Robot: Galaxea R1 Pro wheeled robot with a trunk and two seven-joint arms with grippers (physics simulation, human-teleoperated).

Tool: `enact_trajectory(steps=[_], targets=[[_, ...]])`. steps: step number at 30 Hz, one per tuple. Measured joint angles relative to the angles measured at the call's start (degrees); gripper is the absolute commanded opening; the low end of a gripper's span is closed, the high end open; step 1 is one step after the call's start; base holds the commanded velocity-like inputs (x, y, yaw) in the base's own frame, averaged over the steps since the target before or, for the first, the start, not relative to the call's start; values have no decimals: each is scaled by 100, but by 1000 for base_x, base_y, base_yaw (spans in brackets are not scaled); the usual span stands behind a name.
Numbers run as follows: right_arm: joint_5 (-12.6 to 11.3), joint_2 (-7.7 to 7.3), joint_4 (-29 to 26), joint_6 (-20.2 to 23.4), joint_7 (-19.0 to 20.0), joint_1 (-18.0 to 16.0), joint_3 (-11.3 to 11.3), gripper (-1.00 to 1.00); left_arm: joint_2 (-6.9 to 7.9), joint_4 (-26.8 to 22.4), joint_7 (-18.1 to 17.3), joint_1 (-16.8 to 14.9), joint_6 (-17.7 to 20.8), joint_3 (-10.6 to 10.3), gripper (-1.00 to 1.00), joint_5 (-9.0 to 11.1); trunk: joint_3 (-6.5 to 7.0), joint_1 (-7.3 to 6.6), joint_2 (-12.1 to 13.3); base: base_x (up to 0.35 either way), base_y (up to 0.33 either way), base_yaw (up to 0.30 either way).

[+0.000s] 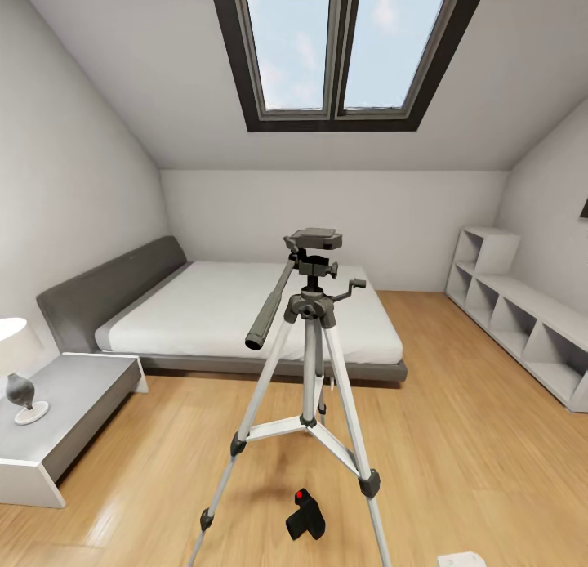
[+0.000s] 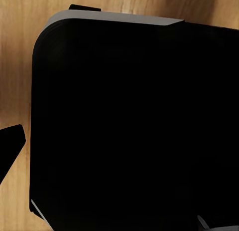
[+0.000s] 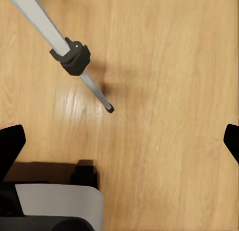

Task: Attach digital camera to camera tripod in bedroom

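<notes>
Head view: I face the camera tripod [image 1: 311,363], standing on the light wood floor [image 1: 457,436] of the bedroom, its three silver legs spread, dark grey head plate level on top, black pan handle sloping down toward my left. The digital camera [image 1: 305,516] lies on the floor between the tripod's front legs, red button showing on its upper end, well apart from the head plate. Behind the tripod: grey-framed white bed [image 1: 245,310], skylight [image 1: 339,48] in the sloped ceiling, white cubby shelf [image 1: 523,314] along my right wall, grey nightstand [image 1: 61,404] with a lamp [image 1: 20,371] at my left. Right wrist view adds what the head view lacks: one tripod leg [image 3: 52,34] close up, its dark joint collar and thin lower section ending in a foot on the floor; my right gripper [image 3: 122,141] is spread wide, a dark fingertip at each side edge, nothing between. Left wrist view: a large black body with a grey edge [image 2: 134,126] over the wood floor; one dark fingertip [image 2: 10,146] shows at the edge, the other is out of frame, so I cannot tell the left gripper's state.
</notes>
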Motion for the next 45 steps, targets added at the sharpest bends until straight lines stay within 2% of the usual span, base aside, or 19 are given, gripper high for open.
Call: enact_trajectory(steps=[5,9,10,11,12,15,17,19,23,27,29,30,32,36,39,45], targets=[[-13,-4,-49,-3,0,0,-5,100,0,0,0,-1,0,0,100,0,0,0,0,0,0,0],[0,-127,-611,57,2,0,-69,100,0,0,0,-4,1,0,100,0,0,0,0,0,0,0],[38,-360,-1528,675,-2,-3,-110,100,0,0,0,-3,1,1,100,0,-1,0,0,0,0,0],[19,-423,-2352,968,2,-40,-126,100,0,4,0,-1,-1,0,100,0,2,0,0,0,0,0],[6,-441,-2450,1105,3,-97,-131,100,0,5,0,0,-1,0,100,0,1,0,0,0,0,0],[-25,-470,-2590,1444,22,-437,-138,100,0,6,0,0,-1,0,100,0,1,0,0,0,0,0],[-60,-492,-2677,1805,185,-1058,-139,100,0,8,0,1,-2,-1,100,0,2,0,1,0,0,0],[-75,-501,-2701,1980,336,-1362,-138,100,0,8,0,2,-1,0,100,0,1,0,0,0,0,0],[-86,-511,-2726,1984,772,-1929,-137,100,0,5,0,-1,-1,0,100,0,1,0,0,0,0,0],[-91,-512,-2737,1985,1295,-2425,-131,100,0,3,0,-1,0,0,100,0,1,0,0,0,0,0],[-94,-507,-2739,1985,1717,-2647,-81,100,0,5,0,-1,-1,0,100,0,1,0,0,0,0,0],[-122,-506,-2738,1986,2268,-2796,132,100,0,7,0,-3,-1,-1,100,0,1,0,0,0,0,0],[-82,-528,-2741,1987,2464,-2840,288,100,0,5,0,-2,0,0,100,0,1,0,0,0,0,0],[-67,-613,-2747,1987,2644,-2866,405,100,0,7,0,-1,0,0,100,0,1,0,0,0,0,0],[-69,-650,-2752,1987,2727,-2872,441,100,0,9,0,1,-1,0,100,0,1,0,0,0,0,0],[-75,-632,-2746,1987,2837,-2871,482,100,0,5,0,1,-1,0,100,0,1,0,0,0,0,0]])
